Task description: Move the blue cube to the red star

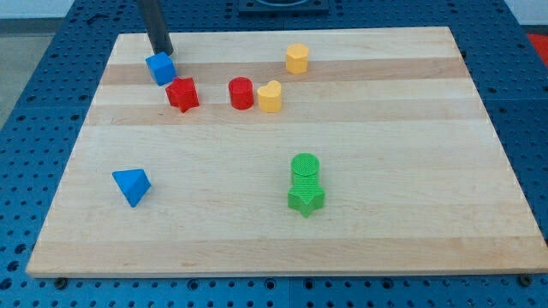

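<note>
The blue cube (160, 68) sits near the view's top left of the wooden board. It touches or nearly touches the red star (182, 94), which lies just below and to its right. My tip (162, 50) is at the cube's upper edge, right behind it toward the view's top. The dark rod rises from there out of the top of the view.
A red cylinder (241, 92) and a yellow heart (270, 97) sit right of the star. A yellow hexagonal block (297, 59) is above them. A blue triangular block (132, 186) lies at lower left. A green cylinder (305, 166) touches a green star (306, 198) at lower centre.
</note>
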Tool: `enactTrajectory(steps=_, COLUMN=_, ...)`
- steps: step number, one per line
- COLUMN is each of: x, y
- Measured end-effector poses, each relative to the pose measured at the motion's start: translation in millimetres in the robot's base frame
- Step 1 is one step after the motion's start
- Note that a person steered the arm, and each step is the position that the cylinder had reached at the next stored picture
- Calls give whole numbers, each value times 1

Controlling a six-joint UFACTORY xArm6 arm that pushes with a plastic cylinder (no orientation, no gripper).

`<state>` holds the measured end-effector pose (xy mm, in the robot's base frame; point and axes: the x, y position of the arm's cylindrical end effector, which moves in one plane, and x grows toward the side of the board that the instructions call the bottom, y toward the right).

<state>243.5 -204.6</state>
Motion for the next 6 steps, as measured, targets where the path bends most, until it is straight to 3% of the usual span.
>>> enactTrajectory(steps=6, x=62, y=8)
